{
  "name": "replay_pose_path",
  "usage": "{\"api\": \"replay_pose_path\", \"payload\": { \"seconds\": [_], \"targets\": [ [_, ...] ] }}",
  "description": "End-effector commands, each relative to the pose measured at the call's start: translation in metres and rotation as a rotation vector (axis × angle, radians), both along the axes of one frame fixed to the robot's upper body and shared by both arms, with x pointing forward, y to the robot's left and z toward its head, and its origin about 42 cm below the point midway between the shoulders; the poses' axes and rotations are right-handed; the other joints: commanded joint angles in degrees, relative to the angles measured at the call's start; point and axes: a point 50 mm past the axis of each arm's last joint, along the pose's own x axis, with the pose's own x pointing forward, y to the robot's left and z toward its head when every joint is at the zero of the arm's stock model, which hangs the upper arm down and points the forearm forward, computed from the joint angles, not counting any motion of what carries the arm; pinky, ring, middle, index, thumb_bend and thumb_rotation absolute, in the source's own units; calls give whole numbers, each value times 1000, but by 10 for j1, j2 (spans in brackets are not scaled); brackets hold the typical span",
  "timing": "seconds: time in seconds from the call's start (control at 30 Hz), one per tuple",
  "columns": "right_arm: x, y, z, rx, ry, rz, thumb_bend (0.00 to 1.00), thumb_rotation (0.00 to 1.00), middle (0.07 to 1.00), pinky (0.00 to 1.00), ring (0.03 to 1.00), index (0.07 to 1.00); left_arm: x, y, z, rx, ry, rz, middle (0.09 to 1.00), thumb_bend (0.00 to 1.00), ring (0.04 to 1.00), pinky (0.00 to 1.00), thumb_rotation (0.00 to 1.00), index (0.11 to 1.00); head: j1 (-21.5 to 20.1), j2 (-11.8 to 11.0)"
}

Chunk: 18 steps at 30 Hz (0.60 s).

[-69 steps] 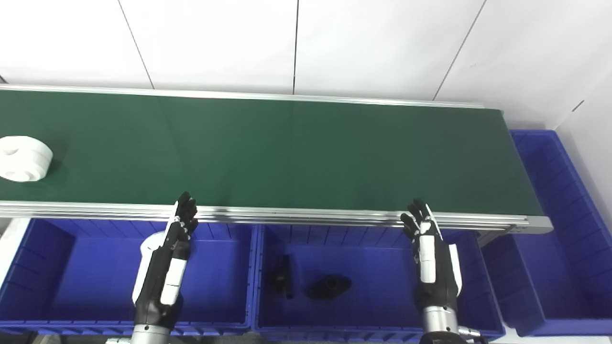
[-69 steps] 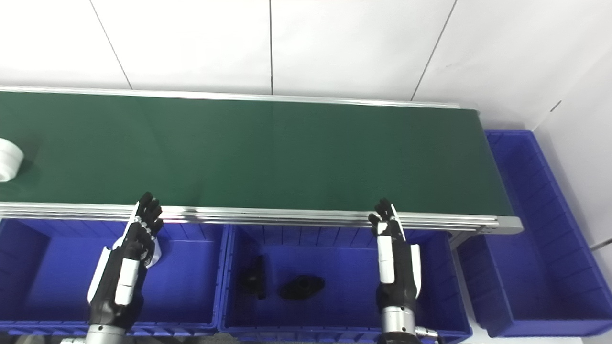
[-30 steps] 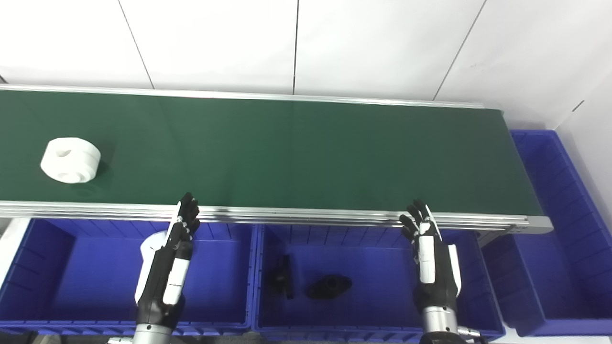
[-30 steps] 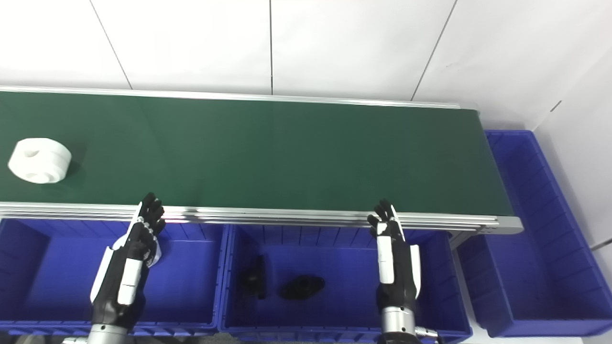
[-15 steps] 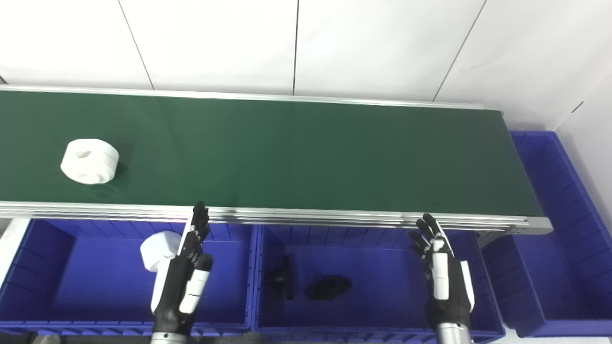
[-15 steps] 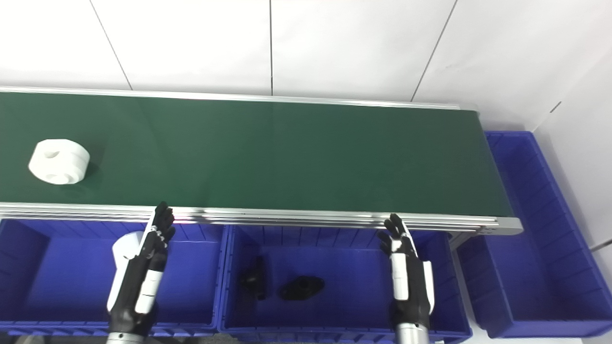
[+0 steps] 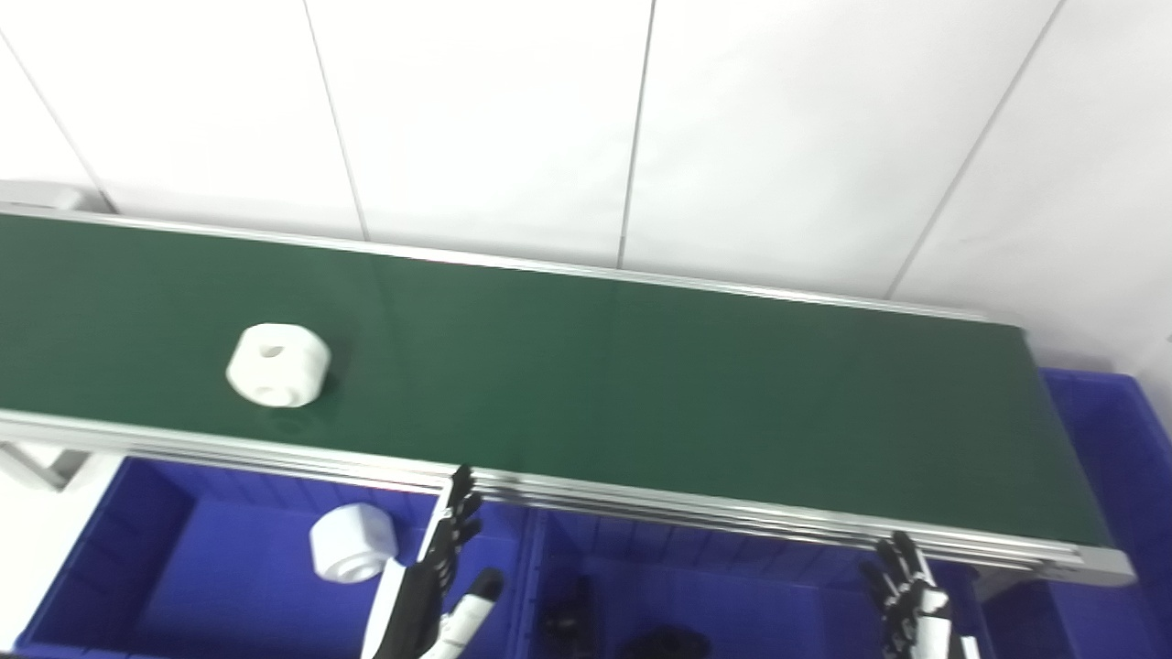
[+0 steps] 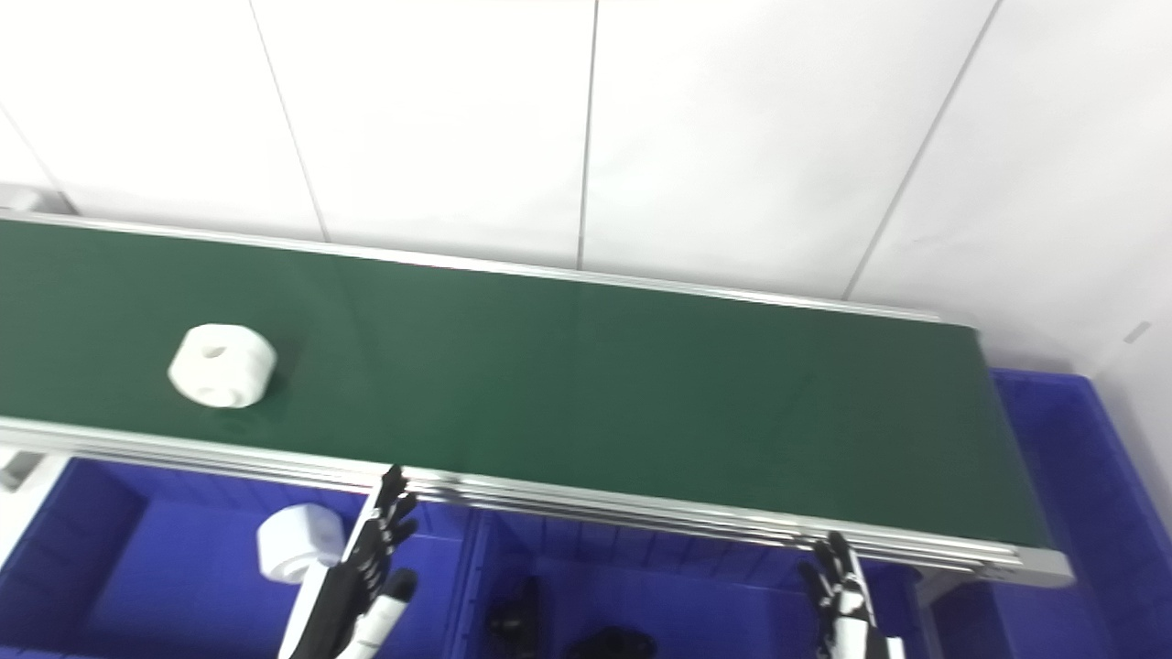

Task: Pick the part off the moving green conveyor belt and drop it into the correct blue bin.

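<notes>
Although nothing grips it yet, the white part looks like a squat, rigid plastic cylinder with a hole in its upper face and a groove round its side; it is probably light, stiff and fairly smooth, so a loose pinch could slide. A sensible hold would be across its round side wall, thumb on one flank and fingers on the other, low enough to catch the groove.

It lies on the green conveyor belt, toward the belt's left end and nearer the belt's front rail than its back rail. The left hand hangs below that front rail, over the left blue bin, with its fingers spread and empty; the part sits beyond the rail and off to the hand's left, well apart from it. A similar white piece rests in that bin just beside the hand, which suggests this is the matching bin. The right hand shows only its spread fingertips beneath the belt's right end, holding nothing, above the middle blue bin where dark parts lie.
</notes>
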Motion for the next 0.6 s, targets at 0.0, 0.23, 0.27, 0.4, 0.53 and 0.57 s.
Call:
{"api": "replay_pose_path", "payload": {
  "seconds": [0.0, 0.23, 0.27, 0.4, 0.53, 0.57],
  "targets": [
    [4, -6, 8, -7, -81, 9, 629, 1000, 976, 1000, 958, 997, 5, -6, 7, -3, -66, 1, 999, 685, 953, 908, 836, 1000, 8, -2],
    [4, -15, 5, -24, -75, 16, 596, 1000, 999, 1000, 979, 1000, 10, -15, 3, 5, -67, 10, 966, 710, 920, 882, 798, 985, 27, -18],
    [4, -16, 4, -18, -73, 14, 587, 1000, 1000, 1000, 983, 1000, 10, -15, 2, 8, -65, 14, 960, 720, 914, 876, 793, 980, 28, -19],
    [5, -16, 1, -7, -69, 5, 526, 1000, 1000, 1000, 994, 1000, 11, -16, -2, 15, -59, 18, 957, 721, 905, 837, 778, 977, 25, -30],
    [7, -16, -2, -12, -64, 19, 481, 1000, 1000, 1000, 996, 1000, 11, -14, -4, 23, -58, 20, 947, 731, 901, 842, 791, 975, 12, -42],
    [7, -15, -3, -10, -64, 17, 473, 1000, 1000, 1000, 994, 1000, 11, -13, -4, 24, -58, 20, 947, 728, 901, 840, 787, 976, 7, -45]
  ]
}}
